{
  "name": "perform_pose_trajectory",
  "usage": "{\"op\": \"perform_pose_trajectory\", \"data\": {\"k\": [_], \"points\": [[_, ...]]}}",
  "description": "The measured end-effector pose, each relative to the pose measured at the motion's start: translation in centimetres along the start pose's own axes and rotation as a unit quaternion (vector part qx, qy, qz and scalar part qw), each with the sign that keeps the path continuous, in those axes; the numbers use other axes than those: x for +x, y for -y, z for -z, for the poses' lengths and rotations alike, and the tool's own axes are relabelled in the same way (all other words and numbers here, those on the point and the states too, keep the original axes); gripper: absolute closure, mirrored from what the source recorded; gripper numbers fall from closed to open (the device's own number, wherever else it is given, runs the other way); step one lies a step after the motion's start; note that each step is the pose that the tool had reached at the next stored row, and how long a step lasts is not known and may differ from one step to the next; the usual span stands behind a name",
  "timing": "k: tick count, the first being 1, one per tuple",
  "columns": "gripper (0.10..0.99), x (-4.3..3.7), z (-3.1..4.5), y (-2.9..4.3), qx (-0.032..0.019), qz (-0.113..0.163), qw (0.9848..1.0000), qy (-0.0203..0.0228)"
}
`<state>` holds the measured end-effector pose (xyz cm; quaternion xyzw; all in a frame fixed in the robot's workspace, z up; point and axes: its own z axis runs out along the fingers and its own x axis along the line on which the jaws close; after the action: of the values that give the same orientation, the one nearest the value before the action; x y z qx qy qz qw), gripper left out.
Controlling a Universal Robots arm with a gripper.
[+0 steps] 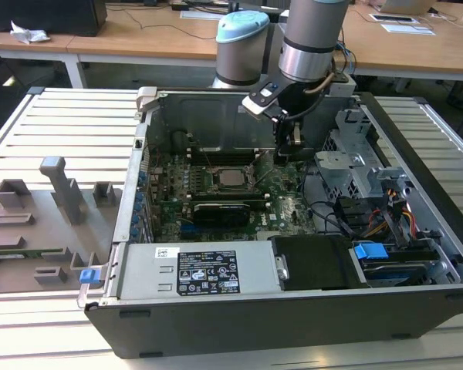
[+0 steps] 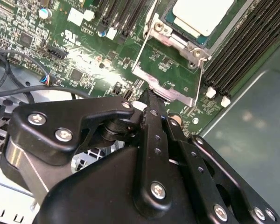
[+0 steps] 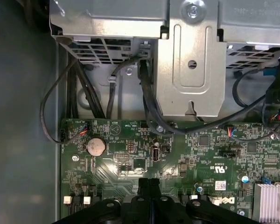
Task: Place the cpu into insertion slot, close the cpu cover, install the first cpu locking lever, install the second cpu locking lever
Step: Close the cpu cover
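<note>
The cpu [image 1: 231,179] lies silver side up in the insertion slot [image 1: 216,170] on the green board inside the open computer case. In the second wrist view the cpu [image 2: 200,16] has the cpu cover [image 2: 170,80] swung open beside it, with a thin wire lever [image 2: 141,49] along one side. My gripper [image 1: 291,148] hangs just to the exterior view's right of the socket, low over the board. Its fingertips [image 2: 149,97] are pressed together, shut, with nothing between them. In the first wrist view the gripper [image 3: 148,183] hovers above bare board.
A metal drive cage [image 1: 355,158] and loose cables [image 3: 147,98] crowd the exterior view's right. Long black memory slots [image 2: 242,44] run beside the socket. The power supply [image 1: 201,271] fills the front. A grey fixture tray [image 1: 38,223] lies outside the case.
</note>
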<state>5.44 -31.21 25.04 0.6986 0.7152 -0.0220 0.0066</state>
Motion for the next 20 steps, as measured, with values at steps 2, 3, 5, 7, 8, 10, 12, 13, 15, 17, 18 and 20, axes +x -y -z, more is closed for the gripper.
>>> {"op": "perform_pose_trajectory", "data": {"k": [2,3,5,7,8,10,12,13,15,17,18,20], "points": [[0.980,0.00,0.00,0.07,0.0000,0.000,1.0000,0.0000],[0.980,0.01,0.00,0.11,0.0000,0.000,1.0000,0.0000],[0.980,0.02,-0.01,0.47,0.0000,0.000,1.0000,0.0000],[0.980,0.02,-0.02,0.77,0.0000,0.000,1.0000,0.0000],[0.980,0.03,-0.02,1.05,0.0000,0.000,1.0000,0.0000],[0.980,0.03,-0.03,1.33,0.0000,0.000,1.0000,0.0000],[0.980,0.04,-0.03,1.61,0.0000,0.000,1.0000,0.0000],[0.980,0.05,-0.04,1.87,0.0000,0.000,1.0000,0.0000],[0.980,0.06,-0.05,2.48,0.0000,0.000,1.0000,0.0000],[0.980,0.07,-0.06,2.89,0.0000,0.000,1.0000,0.0000],[0.980,0.08,-0.07,3.09,0.0000,0.000,1.0000,0.0000],[0.980,0.08,-0.07,3.31,0.0000,0.000,1.0000,0.0000]]}}
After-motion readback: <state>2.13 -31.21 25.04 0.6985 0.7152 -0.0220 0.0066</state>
